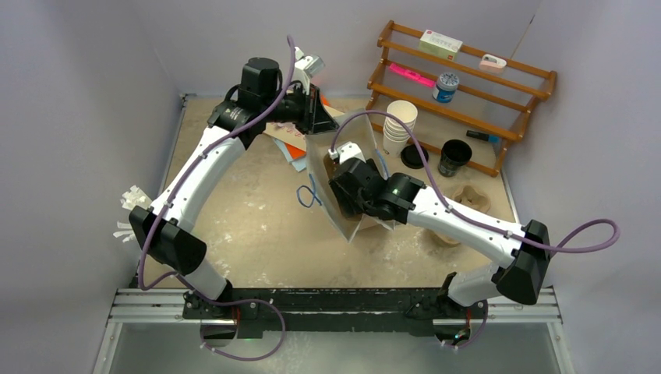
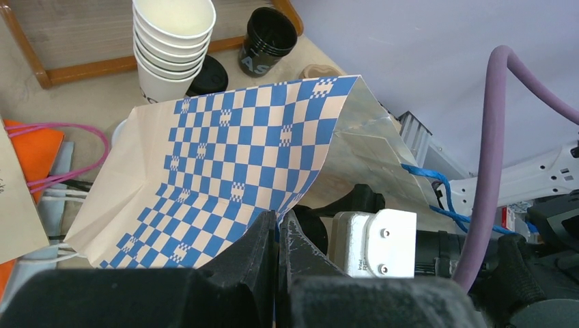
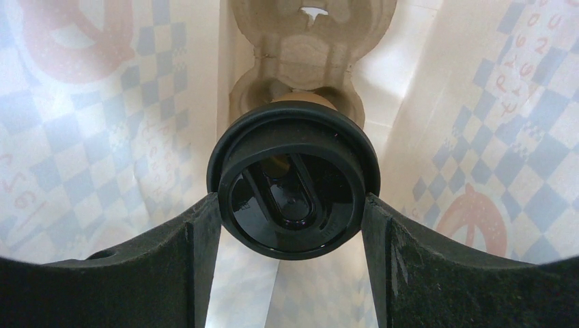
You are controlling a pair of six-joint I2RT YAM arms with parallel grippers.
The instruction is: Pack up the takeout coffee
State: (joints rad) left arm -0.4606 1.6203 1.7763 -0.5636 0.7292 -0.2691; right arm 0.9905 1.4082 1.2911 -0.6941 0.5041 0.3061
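One bag (image 2: 239, 150), blue-checked outside, stands open on the tabletop (image 1: 257, 226) with both arms at it. The left end effector (image 2: 276, 236) has its two fingers pressed together, pinching the bag's rim. The right end effector (image 3: 292, 205) reaches down inside the bag, its two fingers clamped on opposite sides of one cup (image 3: 293, 171) with a black lid. That cup hangs above a carrier (image 3: 311, 48) lying at the bottom of the bag. A second carrier (image 1: 470, 199) sits on the tabletop to the right of the bag, partly hidden by the right arm. Beyond the bag are one stack (image 2: 171, 48) of five or so nested white cups, one short stack of nested lidless black cups (image 2: 268, 41) and one loose black lid (image 2: 208, 74) lying flat between them. One wooden rack (image 1: 384, 47) leans against the far wall.
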